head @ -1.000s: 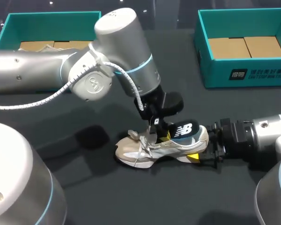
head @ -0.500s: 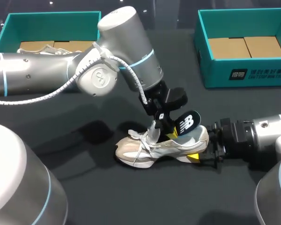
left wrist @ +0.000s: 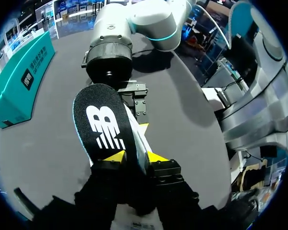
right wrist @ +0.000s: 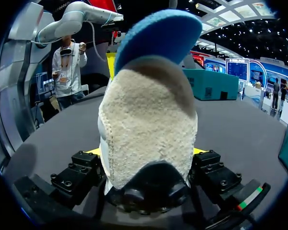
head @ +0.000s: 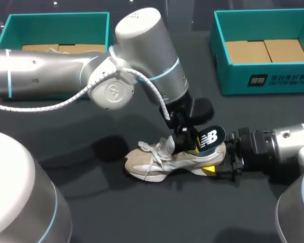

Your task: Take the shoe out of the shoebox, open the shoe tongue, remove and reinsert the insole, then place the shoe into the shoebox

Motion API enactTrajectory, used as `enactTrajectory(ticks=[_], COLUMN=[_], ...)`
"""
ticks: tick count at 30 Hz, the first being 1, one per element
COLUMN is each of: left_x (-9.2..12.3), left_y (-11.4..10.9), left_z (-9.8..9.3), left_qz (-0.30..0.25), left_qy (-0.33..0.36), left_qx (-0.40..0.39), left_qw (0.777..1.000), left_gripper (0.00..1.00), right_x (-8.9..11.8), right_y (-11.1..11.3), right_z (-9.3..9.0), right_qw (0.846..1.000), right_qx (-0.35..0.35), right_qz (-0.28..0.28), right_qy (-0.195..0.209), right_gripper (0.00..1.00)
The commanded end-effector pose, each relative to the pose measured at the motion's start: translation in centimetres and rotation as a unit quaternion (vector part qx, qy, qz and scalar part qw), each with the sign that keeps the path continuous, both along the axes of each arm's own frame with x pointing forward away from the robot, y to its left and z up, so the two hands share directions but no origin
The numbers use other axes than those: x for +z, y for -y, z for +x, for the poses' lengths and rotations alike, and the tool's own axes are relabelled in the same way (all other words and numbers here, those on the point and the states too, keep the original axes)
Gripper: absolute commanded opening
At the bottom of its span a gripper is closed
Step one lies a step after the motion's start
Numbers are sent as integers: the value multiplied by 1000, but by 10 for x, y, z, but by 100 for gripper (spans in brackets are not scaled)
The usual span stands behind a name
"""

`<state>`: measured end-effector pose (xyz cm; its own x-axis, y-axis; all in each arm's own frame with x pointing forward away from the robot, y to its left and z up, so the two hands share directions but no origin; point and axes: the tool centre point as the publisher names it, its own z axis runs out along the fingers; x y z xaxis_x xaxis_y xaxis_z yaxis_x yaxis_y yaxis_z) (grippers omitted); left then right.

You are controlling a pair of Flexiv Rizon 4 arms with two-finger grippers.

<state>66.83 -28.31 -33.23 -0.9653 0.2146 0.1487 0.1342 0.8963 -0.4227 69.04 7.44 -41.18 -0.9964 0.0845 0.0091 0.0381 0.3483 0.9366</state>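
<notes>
- The shoe (head: 159, 163) is set on the dark table (head: 91, 202), its heel clamped from both sides by the right gripper (right wrist: 147, 158).
- The insole (left wrist: 103, 124) is pinched by the left gripper (left wrist: 134, 156), its heel end raised above the shoe's collar.

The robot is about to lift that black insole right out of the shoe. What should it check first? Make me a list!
1. Left gripper pinching the insole from both sides: ok.
2. Right gripper clamped on the heel of the shoe, a finger on each side: ok.
3. Shoe upright on its sole on the table: ok.
4. Front end of the insole free of the shoe: cannot tell, the left gripper hides it.
5. Loose laces away from the insole: cannot tell.
6. Shoebox on the right showing a bare bottom for later: ok.
</notes>
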Motion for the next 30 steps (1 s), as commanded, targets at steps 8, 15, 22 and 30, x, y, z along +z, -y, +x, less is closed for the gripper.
enactTrajectory(ticks=[8, 15, 22, 30], left_x=[14, 10, 6, 3], left_y=[3, 18, 25, 27], left_z=[-14, -12, -7, -9], left_qz=[5, 13, 19, 23], left_qy=[101, 128, 143, 157], left_qx=[76, 109, 143, 156], left_qw=[992, 986, 979, 975], left_gripper=[42, 42, 42, 44], right_x=[0, 0, 0, 0], right_y=[-1, -1, -1, -1], right_z=[0, 0, 0, 0], right_qw=[1000, 1000, 1000, 1000], right_qx=[0, 0, 0, 0], right_qz=[-2, -2, -2, -2], right_qy=[0, 0, 0, 0], right_gripper=[0, 0, 0, 0])
